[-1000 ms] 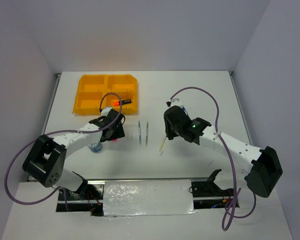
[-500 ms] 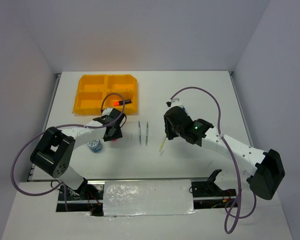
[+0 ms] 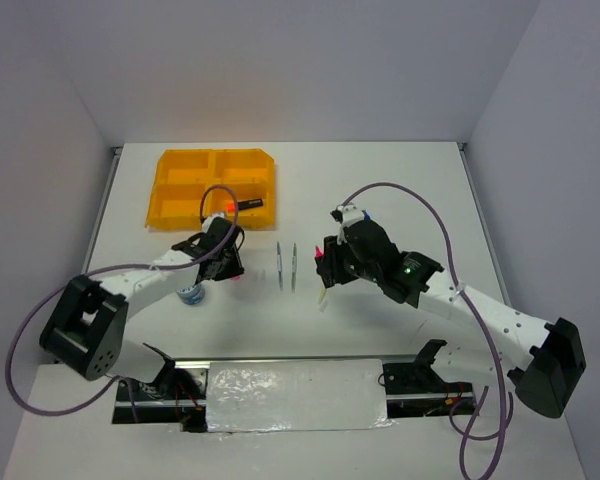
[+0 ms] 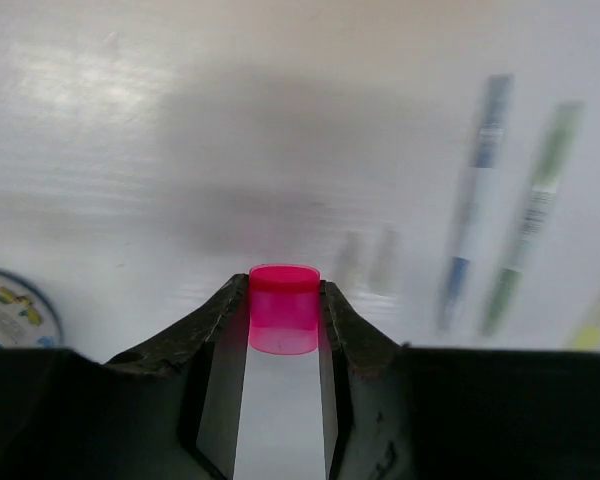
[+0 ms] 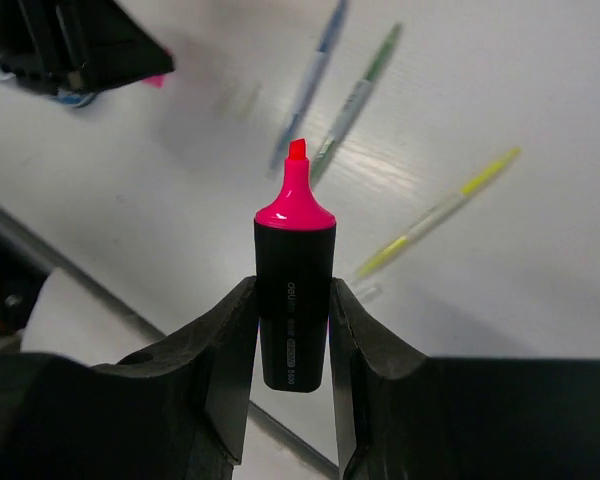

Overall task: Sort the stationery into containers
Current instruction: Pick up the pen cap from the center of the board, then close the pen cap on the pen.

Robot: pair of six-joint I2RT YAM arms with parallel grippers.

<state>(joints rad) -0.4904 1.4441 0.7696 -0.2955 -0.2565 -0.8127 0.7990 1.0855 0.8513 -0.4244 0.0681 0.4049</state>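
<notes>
My left gripper (image 4: pixel 284 302) is shut on a small pink cap (image 4: pixel 284 310), held just above the table. In the top view this gripper (image 3: pixel 225 262) sits below the orange-yellow tray (image 3: pixel 180 185). My right gripper (image 5: pixel 293 300) is shut on a short black marker (image 5: pixel 294 300), which stands upright with its pink tip bare. From above, the right gripper (image 3: pixel 325 262) is right of two thin pens (image 3: pixel 287 266). One black marker with an orange cap (image 3: pixel 242 204) lies in the tray's near right compartment.
A pale yellow stick pen (image 3: pixel 323 294) lies under the right gripper. A round blue-grey roll (image 3: pixel 190 293) rests beside the left arm. The two thin pens (image 4: pixel 475 200) show blurred ahead of the left gripper. Foil-covered board (image 3: pixel 295 395) spans the near edge.
The left jaws have closed onto the pink cap. The right arm has swung left and nearer with the marker, its tip now pointing up and toward the far side.
</notes>
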